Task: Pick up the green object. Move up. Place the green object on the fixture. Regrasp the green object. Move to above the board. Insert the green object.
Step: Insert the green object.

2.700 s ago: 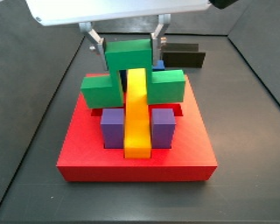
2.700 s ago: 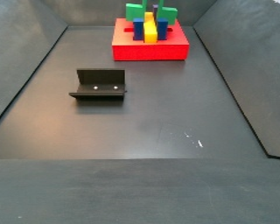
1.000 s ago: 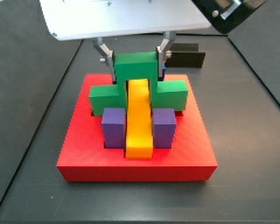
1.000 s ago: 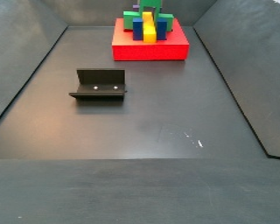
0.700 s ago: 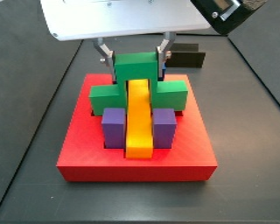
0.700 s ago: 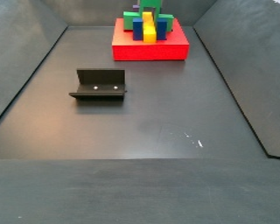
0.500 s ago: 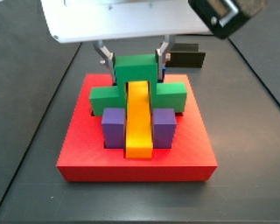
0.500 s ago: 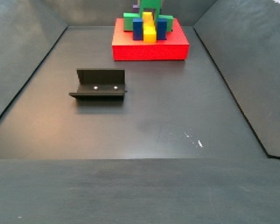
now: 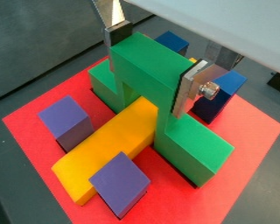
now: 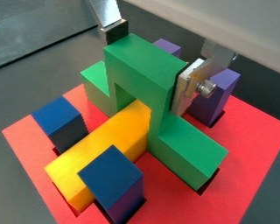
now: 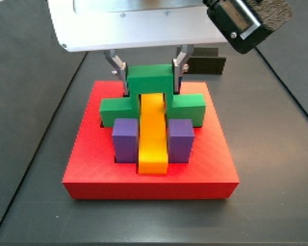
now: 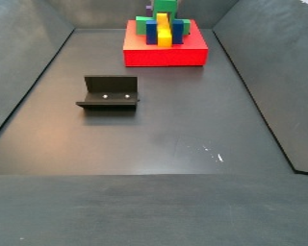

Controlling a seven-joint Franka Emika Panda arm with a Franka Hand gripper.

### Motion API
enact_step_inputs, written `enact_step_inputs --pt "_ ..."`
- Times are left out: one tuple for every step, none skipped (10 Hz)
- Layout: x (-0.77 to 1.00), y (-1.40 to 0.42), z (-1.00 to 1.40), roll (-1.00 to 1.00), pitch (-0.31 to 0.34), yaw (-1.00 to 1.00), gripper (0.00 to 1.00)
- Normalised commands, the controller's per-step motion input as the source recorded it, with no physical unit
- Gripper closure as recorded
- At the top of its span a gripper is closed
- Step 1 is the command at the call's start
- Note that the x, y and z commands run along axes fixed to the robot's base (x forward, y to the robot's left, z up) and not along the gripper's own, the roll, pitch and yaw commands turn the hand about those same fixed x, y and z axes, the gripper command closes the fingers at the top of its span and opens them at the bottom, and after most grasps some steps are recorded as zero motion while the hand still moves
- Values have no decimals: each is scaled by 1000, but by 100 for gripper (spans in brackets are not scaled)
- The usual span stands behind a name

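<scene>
The gripper (image 11: 149, 63) is right above the board (image 11: 92, 168), over the middle, w/ its two silver fingers (image 9: 192, 87) tight on the green object (image 11: 150, 80). One finger is on each side of the block's top part, so the gripper is closed on it & holding it.

The green object stands on the board over the middle of the yellow bar (image 11: 151, 130). In both wrist views its notch sits across the bar like a little bridge, w/ green feet down on both sides (image 10: 143, 79). I can't tell if it is pushed all the way down.

Purple blocks (image 11: 123, 137) stand at 9 & 3 o'clock of the bar in a side view. Blue blocks (image 9: 220, 91) are next to the green object.

The fixture (image 12: 109, 93) sits on the dark floor (image 12: 157, 144), well apart from the board, w/ nothing on it.
</scene>
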Motion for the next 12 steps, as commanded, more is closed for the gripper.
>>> enact_step_inputs --pt "-191 14 -80 -20 -24 0 100" --pt "-171 0 -77 0 -16 -14 100" --pt "-200 0 -43 0 0 -9 100" --pt "-177 0 -14 0 -7 -3 100" --pt "0 0 -31 13 0 0 100" --pt "49 -74 -71 59 0 0 100" --pt "0 0 0 23 0 0 100" --pt "49 -129 -363 211 141 0 100" --pt "206 -120 -437 209 303 -11 100" --pt "246 -23 -480 191 294 -54 100" --pt "240 0 -580 203 240 -97 100" --pt "209 0 -617 210 217 -89 100"
